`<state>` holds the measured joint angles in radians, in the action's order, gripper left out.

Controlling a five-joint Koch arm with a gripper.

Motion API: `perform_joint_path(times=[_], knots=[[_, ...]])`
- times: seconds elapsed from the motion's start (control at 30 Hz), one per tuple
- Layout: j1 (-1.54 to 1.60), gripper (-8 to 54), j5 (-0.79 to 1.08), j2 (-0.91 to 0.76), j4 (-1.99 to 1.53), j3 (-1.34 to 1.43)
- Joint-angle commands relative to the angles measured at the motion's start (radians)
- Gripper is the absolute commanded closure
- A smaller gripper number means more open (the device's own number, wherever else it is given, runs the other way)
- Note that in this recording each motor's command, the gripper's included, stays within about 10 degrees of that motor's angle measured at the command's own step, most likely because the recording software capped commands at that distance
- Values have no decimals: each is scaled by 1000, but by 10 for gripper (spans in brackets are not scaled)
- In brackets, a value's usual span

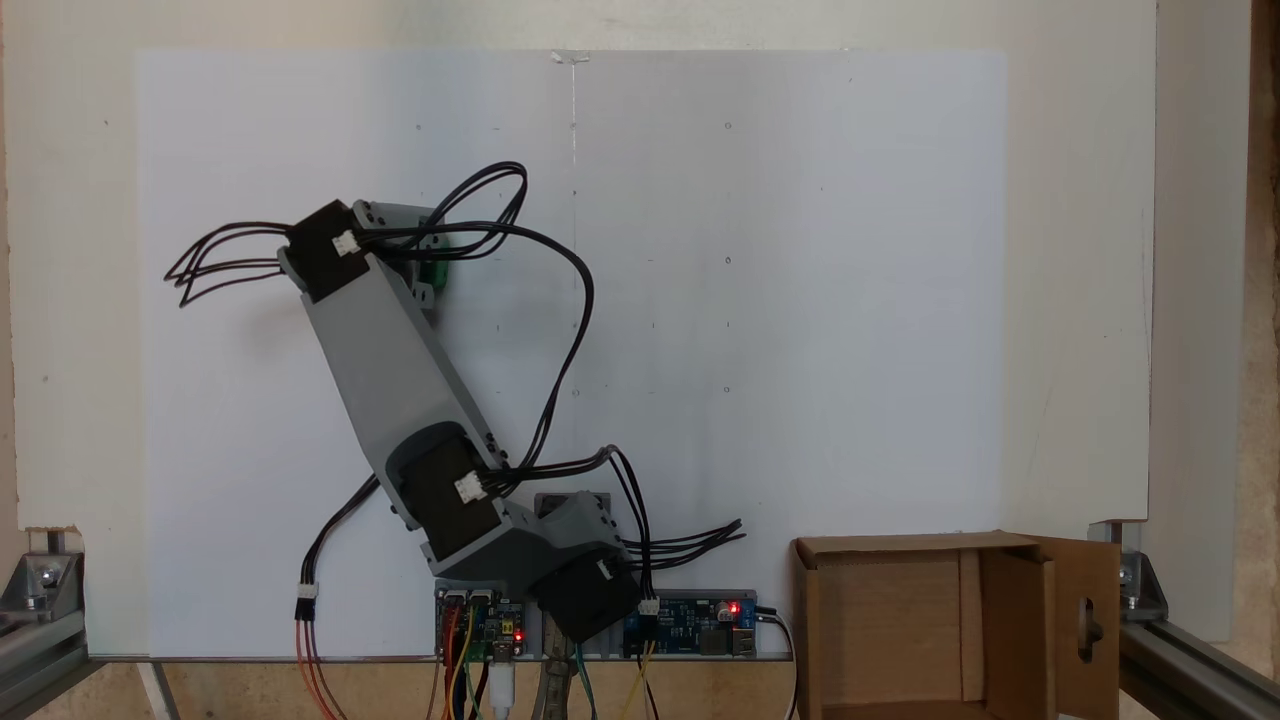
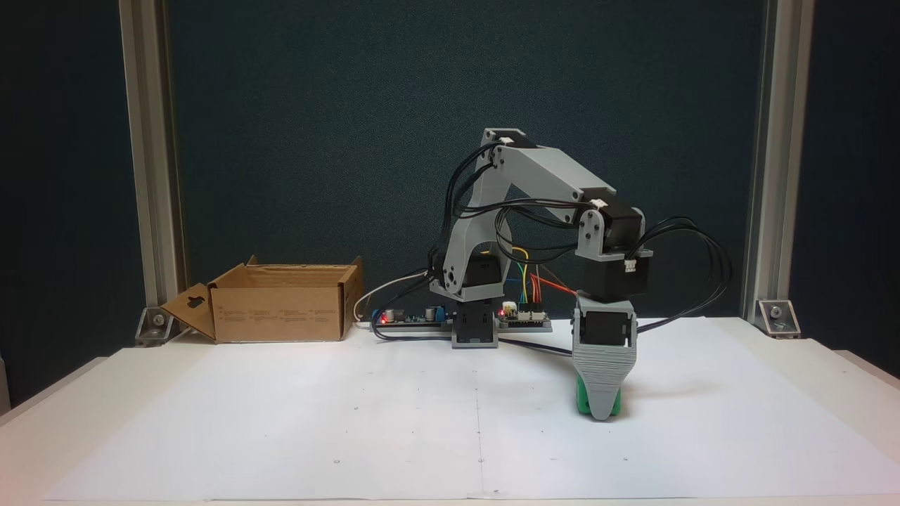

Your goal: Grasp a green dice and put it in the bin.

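The gripper [image 2: 601, 411] points straight down with its tip at the white paper sheet [image 2: 351, 429] covering the table. In this front-facing fixed view the grey ribbed jaw faces the camera and hides the other jaw behind it, so whether the jaws are spread or pressed on anything cannot be told. The green dice [image 2: 582, 399] sits directly behind the jaw tip, touching or just against it; green edges show on both sides of the jaw. In the fixed view from above, a green patch [image 1: 437, 281] shows just below the wrist housing. The cardboard bin [image 2: 281, 309] stands well apart from the gripper, beyond the arm's base [image 2: 474, 330], its opening upward and a keyhole-cut flap [image 2: 191, 309] folded outward.
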<state>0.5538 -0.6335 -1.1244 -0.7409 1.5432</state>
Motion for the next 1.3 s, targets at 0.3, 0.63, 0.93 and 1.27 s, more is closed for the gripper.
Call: perform_joint_path(times=[0.3,0.63,0.93,1.27], knots=[[-43,338,-74,-282,-137,2],[-150,338,-71,-646,-272,-43],[-284,338,0,-715,-348,-130],[-856,338,336,-710,-339,-130]])
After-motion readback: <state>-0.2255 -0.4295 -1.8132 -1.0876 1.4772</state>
